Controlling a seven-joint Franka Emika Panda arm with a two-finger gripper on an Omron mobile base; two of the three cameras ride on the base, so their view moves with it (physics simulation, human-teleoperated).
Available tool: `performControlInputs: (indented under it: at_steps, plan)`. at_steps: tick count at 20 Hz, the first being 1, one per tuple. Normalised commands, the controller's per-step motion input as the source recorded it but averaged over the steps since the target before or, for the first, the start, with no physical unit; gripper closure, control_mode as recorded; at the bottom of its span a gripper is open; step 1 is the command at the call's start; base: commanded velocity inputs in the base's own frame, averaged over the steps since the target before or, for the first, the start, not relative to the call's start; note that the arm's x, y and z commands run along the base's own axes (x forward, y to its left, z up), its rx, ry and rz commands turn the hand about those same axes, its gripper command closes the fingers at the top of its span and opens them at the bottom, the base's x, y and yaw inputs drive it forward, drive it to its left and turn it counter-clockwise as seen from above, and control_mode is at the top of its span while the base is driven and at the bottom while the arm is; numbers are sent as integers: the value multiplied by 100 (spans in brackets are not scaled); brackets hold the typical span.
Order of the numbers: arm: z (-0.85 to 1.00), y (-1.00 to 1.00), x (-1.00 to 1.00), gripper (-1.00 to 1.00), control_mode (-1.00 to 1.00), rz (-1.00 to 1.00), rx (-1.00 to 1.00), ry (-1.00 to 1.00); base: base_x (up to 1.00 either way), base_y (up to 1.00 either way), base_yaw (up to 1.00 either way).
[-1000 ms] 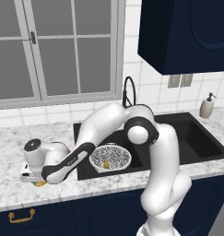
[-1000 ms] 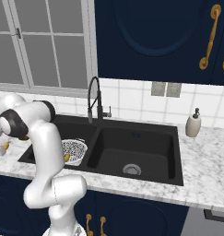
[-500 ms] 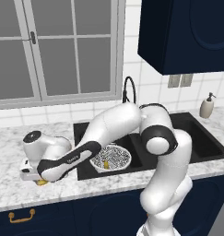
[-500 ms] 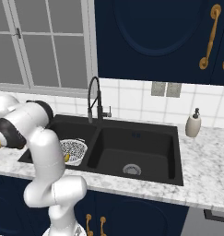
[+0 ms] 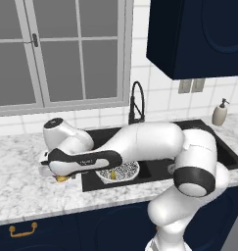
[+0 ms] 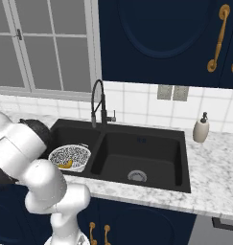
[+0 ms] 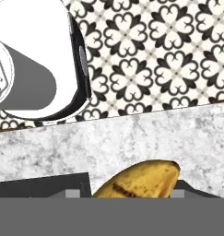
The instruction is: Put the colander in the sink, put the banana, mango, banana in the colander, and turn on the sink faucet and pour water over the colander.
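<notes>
— On the grey-veined marble counter [image 5: 22, 188], left of the black rectangular double-basin sink [image 6: 151, 143]: what is the arm doing there?

— The white arm bends low over the counter's left part, and its two-finger gripper [image 7: 134, 196] holds a yellow, brown-flecked banana [image 7: 138, 180] lifted off the stone. In the hand view the fruit sits between the two dark fingertips [image 7: 79, 193].

— Are the fingers clamped on it?

— Yes, though the tips are cut off at the bottom edge (only their tops show).

— And the other things?

— The round white colander speckled with dark holes [image 6: 70, 156] rests in the sink's left basin, with another yellow banana [image 6: 66, 164] lying inside it. The tall thin black gooseneck faucet [image 6: 99, 103] stands behind the divider between the basins. A small white soap dispenser [image 6: 201, 129] stands on the counter right of the sink.
</notes>
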Motion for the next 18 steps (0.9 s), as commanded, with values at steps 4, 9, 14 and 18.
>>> performControlInputs:
  at_steps: [4, 9, 14, 18]
  plan:
    - [0, -100, 0, 100, -100, 0, 6, 0, 0, 0, 0]
    - [0, -66, 26, 100, -100, -1, 0, 15, 0, 0, 0]
    - [0, -24, 61, 100, -100, -1, 0, 25, 0, 0, 0]
    - [-2, -2, 67, 100, -100, 0, -2, 15, 0, 0, 0]
